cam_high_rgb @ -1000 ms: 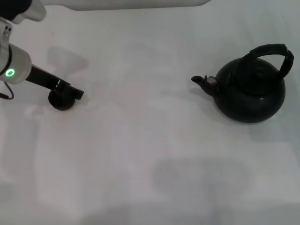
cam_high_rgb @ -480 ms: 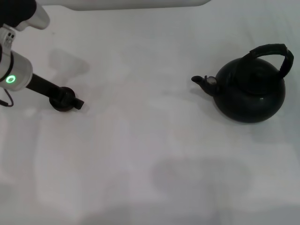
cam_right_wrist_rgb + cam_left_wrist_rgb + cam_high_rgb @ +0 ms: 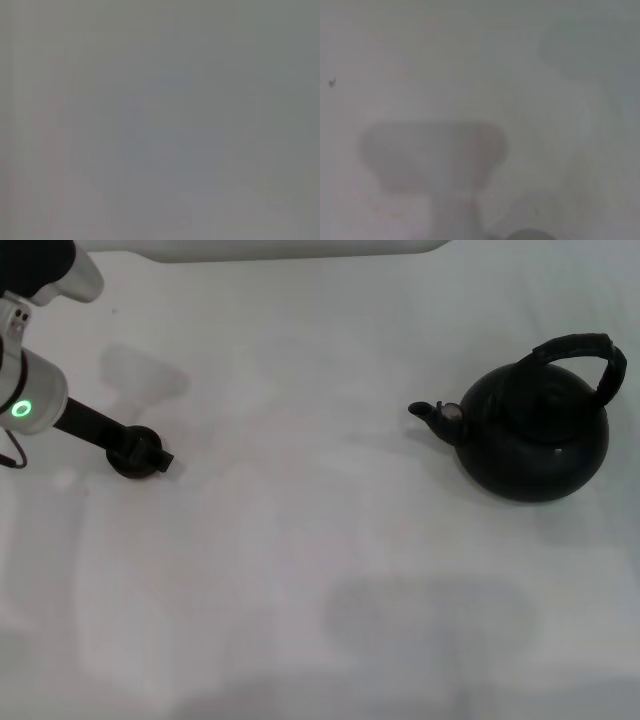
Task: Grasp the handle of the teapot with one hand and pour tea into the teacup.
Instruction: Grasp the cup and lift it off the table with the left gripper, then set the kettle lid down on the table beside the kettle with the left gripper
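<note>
Since before, left gripper point(image 3: 150, 452) edged back over teacup point(image 3: 133, 455), fingers point(image 3: 160, 459) straddling it.

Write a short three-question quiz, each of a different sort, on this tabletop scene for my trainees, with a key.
1. True or false: the teapot is lifted off the table.
2. Multiple choice: the left gripper is (A) at the teacup, (B) on the handle, (C) over the spout.
3. Fill in: in the head view the spout points toward the robot's ____ side.

Key: 1 false, it stands on the table with nothing touching it. 2 A, at the cup on the left side of the table; whether its fingers are open cannot be seen. 3 left, toward the teacup. The right gripper is not in view.
</note>
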You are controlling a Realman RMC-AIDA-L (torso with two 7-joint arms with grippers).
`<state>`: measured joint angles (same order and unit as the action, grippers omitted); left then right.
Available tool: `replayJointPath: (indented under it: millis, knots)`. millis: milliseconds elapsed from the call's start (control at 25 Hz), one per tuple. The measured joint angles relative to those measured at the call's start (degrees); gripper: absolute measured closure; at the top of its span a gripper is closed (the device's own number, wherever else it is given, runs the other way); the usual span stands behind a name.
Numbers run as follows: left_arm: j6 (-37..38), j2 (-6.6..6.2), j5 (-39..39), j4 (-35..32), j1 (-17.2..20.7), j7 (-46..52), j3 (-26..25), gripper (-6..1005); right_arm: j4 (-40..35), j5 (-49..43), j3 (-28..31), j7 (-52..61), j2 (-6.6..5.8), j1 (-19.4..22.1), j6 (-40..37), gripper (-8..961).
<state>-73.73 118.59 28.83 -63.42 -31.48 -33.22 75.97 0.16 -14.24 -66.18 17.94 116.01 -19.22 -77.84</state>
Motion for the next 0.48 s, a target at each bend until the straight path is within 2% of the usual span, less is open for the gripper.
replayJointPath:
  millis: [240,480]
  knots:
    - [-1.69,-0.01,0.03,-3.56,-0.01,-0.11,0.32,247,0.10,0.01,0.00,-0.01,0.00,0.13,0.06,83]
    - [-3.05,0.18,1.70,-9.81,-1.99,-0.62,4.53,297,-0.09,0.01,0.00,0.15,0.00,0.24,0.04,83]
